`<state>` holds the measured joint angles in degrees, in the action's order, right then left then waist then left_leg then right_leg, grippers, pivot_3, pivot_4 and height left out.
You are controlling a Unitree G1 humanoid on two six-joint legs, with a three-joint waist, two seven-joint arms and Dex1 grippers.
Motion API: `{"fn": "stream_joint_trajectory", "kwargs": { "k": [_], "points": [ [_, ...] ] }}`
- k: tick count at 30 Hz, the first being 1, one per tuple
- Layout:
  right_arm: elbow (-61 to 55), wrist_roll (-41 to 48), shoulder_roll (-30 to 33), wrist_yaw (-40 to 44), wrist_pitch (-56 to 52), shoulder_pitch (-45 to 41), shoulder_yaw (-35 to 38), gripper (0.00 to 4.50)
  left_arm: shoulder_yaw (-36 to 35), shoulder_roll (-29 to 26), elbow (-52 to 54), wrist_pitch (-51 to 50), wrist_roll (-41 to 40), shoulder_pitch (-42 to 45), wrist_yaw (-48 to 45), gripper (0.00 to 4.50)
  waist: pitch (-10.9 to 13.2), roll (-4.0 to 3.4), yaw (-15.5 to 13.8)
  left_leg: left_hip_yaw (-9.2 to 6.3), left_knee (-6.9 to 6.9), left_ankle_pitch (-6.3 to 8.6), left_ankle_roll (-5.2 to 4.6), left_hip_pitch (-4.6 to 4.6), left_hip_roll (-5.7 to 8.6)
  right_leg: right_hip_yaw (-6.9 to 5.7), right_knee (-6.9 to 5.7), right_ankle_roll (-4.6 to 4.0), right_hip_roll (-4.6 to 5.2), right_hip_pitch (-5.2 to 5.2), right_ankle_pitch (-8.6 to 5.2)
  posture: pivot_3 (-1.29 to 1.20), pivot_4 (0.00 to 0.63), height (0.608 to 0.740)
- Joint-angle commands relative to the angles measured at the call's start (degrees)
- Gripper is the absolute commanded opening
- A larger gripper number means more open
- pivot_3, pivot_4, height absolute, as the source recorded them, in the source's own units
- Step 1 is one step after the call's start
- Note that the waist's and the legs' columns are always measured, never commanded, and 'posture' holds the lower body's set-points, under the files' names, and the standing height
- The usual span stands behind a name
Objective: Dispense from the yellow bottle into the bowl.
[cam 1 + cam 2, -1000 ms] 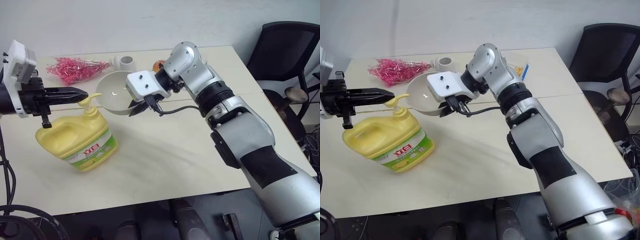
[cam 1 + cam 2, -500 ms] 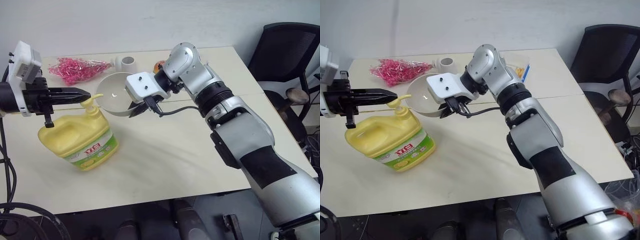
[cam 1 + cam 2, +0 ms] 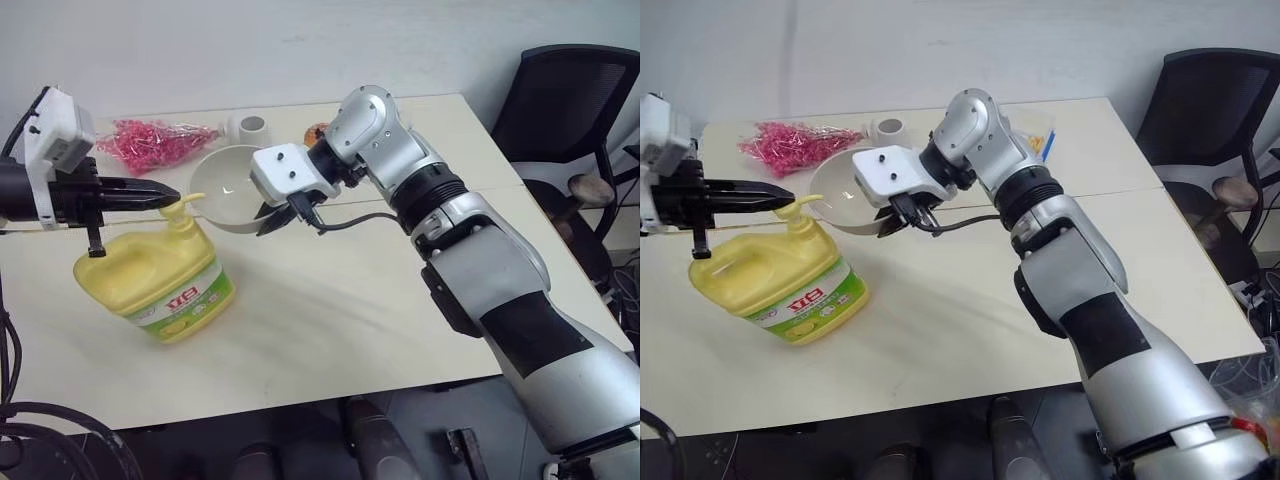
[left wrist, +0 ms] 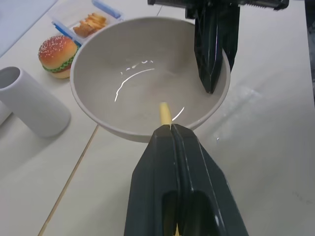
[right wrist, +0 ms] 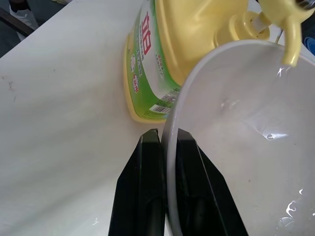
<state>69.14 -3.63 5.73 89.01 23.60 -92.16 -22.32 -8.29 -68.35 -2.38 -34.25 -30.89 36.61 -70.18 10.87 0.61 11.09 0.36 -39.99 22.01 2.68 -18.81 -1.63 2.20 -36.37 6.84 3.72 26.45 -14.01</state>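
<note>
The yellow bottle (image 3: 155, 282) stands on the table (image 3: 330, 310) with its pump spout over the rim of the bowl (image 3: 228, 188), which the right gripper (image 5: 165, 147) clamps by its rim (held tilted beside the bottle), while the left gripper (image 3: 168, 194), fingers pressed together, rests atop the pump.

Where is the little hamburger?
The toy hamburger sits on the table's far side, behind the bowl that the right hand holds, between a white vase standing upright and a snack tray.
</note>
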Motion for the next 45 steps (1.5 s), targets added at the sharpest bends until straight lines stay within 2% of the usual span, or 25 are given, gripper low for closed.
{"fn": "stream_joint_trajectory", "kwargs": {
  "k": [1,8,12,15,18,22,26,30,32,33,36,38,42,45],
  "points": [
    [-2.58,2.27,0.27,3.49,-0.07,-2.25,-0.10,0.00,7.93,-0.10,-1.81,-0.66,7.01,-5.28,-0.82,0.03,-0.03,-0.05,0.00,0.03,0.01,0.01,-0.01,0.06,0.00,0.03,-0.04,-0.01,0.00,-0.02,0.00,0.00,0.150,0.740],
    [-3.45,3.99,0.43,3.49,-0.11,-1.93,-1.78,0.00,6.82,1.30,-2.57,-1.20,6.61,-3.29,0.15,0.03,-0.14,-0.22,-0.04,0.06,0.11,0.05,-0.09,0.36,-0.01,0.21,-0.11,-0.04,-0.08,-0.17,-0.03,0.00,0.150,0.740],
    [-3.71,4.29,0.62,3.49,-0.06,-1.66,-2.17,0.00,1.62,1.28,-0.13,-4.71,1.62,-0.06,0.58,0.03,-0.14,-0.21,-0.19,0.05,0.10,0.06,-0.12,0.31,-0.01,0.22,-0.11,-0.04,-0.09,-0.15,-0.03,0.00,0.150,0.740],
    [-4.49,4.81,1.39,3.49,-0.08,-0.99,-2.48,0.00,-2.96,0.83,2.57,-10.97,-3.82,3.68,1.80,0.03,-0.13,-0.20,-0.28,0.01,0.10,0.05,-0.09,0.19,-0.01,0.21,-0.10,-0.04,-0.08,-0.03,-0.03,0.00,0.150,0.740],
    [-6.26,6.17,2.83,3.49,-0.59,0.26,-3.14,0.00,-7.04,-0.34,5.14,-17.27,-9.04,6.86,2.92,0.03,-0.09,-0.11,-0.32,-0.11,-0.06,0.02,-0.04,-0.38,-0.02,0.05,-0.07,-0.04,-0.06,0.34,-0.02,0.00,0.150,0.740],
    [-11.34,9.35,6.52,3.49,-2.18,3.50,-5.00,0.00,-11.89,-2.92,9.48,-22.53,-14.39,5.78,1.69,1.20,-0.13,0.02,-0.32,-0.49,-0.05,0.00,0.01,-0.83,0.01,0.02,-0.12,-0.04,0.05,0.86,-0.02,0.00,0.150,0.740],
    [-20.48,12.29,13.52,3.49,-4.21,10.83,-6.17,0.00,-19.03,-5.16,16.37,-29.11,-20.91,2.36,1.85,2.44,-0.13,0.03,-0.32,-0.62,-0.18,-0.01,0.02,-1.33,0.17,-0.23,-0.06,-0.02,0.32,1.21,-0.01,0.00,0.150,0.740],
    [-29.54,11.96,19.63,3.49,-5.71,19.91,-4.65,0.00,-27.95,-7.29,25.04,-34.21,-24.26,-6.85,-0.66,3.66,-0.12,0.03,-0.66,-0.65,-0.20,-0.01,0.01,-1.35,0.20,-0.28,-0.02,-0.02,0.34,1.17,-0.01,0.00,0.150,0.740],
    [-35.47,11.00,23.66,2.21,-5.95,27.60,-4.02,0.00,-36.53,-6.86,31.82,-37.80,-23.23,-16.32,-3.84,4.32,-0.12,0.02,-0.84,-0.63,-0.20,-0.02,-0.01,-1.35,0.20,-0.26,0.01,-0.02,0.31,1.18,-0.01,0.00,0.150,0.740],
    [-37.74,10.00,25.28,1.04,-5.44,30.99,-4.01,0.00,-40.50,-6.07,34.68,-38.61,-22.23,-20.83,-4.84,4.46,-0.11,0.02,-1.18,-0.61,-0.15,-0.03,-0.02,-1.29,0.20,-0.23,0.02,-0.02,0.28,1.13,-0.01,0.00,0.150,0.740],
    [-42.07,8.14,27.40,-1.90,-5.37,37.89,-3.59,0.00,-48.39,-3.22,40.47,-37.40,-18.76,-31.16,-6.10,4.46,-0.09,0.03,-2.00,-0.52,-0.18,-0.04,-0.04,-1.22,0.18,-0.18,-0.06,-0.03,0.19,1.09,-0.02,0.00,0.150,0.740],
    [-42.48,6.86,26.72,-4.84,-5.99,40.32,-2.86,0.00,-51.03,-1.45,42.05,-36.16,-18.16,-34.13,-5.06,4.46,-0.05,0.08,-2.27,-0.24,-0.19,-0.10,-0.08,-1.17,0.18,-0.11,-0.09,-0.09,0.13,1.07,0.02,0.00,0.150,0.740],
    [-41.21,5.07,24.93,-9.06,-5.80,42.37,-1.94,0.00,-52.48,0.37,42.72,-34.10,-18.51,-36.42,-3.03,4.46,0.01,0.19,-3.24,0.09,-0.07,-0.02,-0.21,-0.45,0.10,0.09,-0.03,-0.21,-0.06,0.66,-0.02,0.00,0.150,0.740],
    [-40.03,4.53,24.34,-10.25,-6.99,43.29,-1.69,0.90,-51.51,0.88,42.20,-32.61,-19.56,-35.90,-0.56,4.50,0.01,0.19,-3.68,-0.03,-0.01,0.01,-0.24,-0.23,0.01,-0.03,0.19,-0.25,-0.12,0.32,-0.03,0.00,0.150,0.740]
  ]
}}
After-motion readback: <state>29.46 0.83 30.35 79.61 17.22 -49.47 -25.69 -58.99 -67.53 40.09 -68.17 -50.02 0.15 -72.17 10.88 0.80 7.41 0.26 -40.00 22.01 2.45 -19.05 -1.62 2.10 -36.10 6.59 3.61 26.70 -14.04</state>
